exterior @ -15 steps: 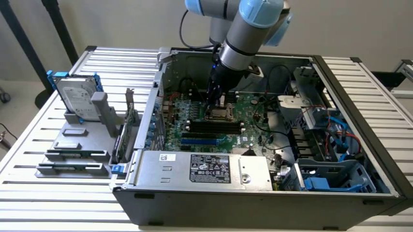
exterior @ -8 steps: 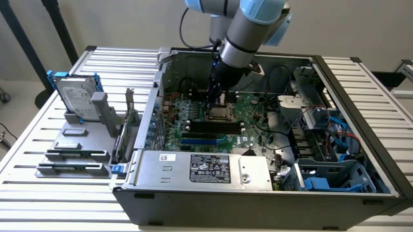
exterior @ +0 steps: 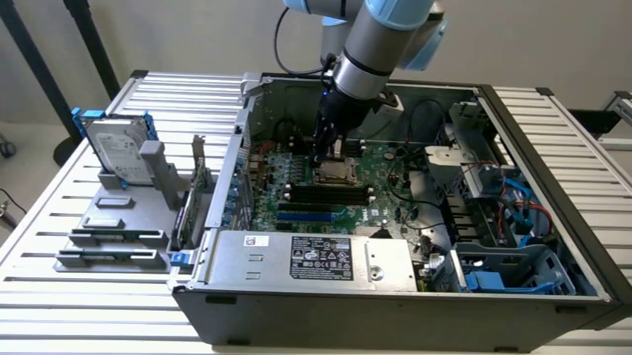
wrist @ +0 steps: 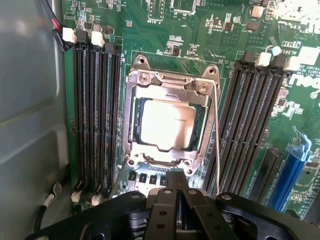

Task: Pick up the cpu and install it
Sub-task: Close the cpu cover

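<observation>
Start at the gripper [wrist: 176, 182]: in the wrist view its two black fingers are pressed flat together, just a thin seam between them, and nothing is pinched there. The hand is closed and empty.

Directly beyond the fingertips lies the cpu [wrist: 167, 125], silver top up, flat inside the socket's metal frame [wrist: 131, 115], whose opening rings it on all four sides. A thin wire lever [wrist: 217, 145] runs along one edge of the frame. Rows of black memory slots [wrist: 95, 120] flank the socket on both sides across the green motherboard [wrist: 210, 30], and a blue slot [wrist: 292, 170] sits further out.

Now the exterior view, which gives the wider picture: the arm [exterior: 371, 44] reaches down into an open computer case [exterior: 395, 310] lying on its side, with the fingers poised just above the socket. Whether they touch it cannot be told from here. A silver power supply [exterior: 316, 259] with a label fills the near end of the case.

Out on the exterior view's left, well apart from the case, a hard drive [exterior: 117, 151] in a blue bracket stands upright on a grey stand [exterior: 109, 222], all resting on a slatted table [exterior: 79, 296].
</observation>
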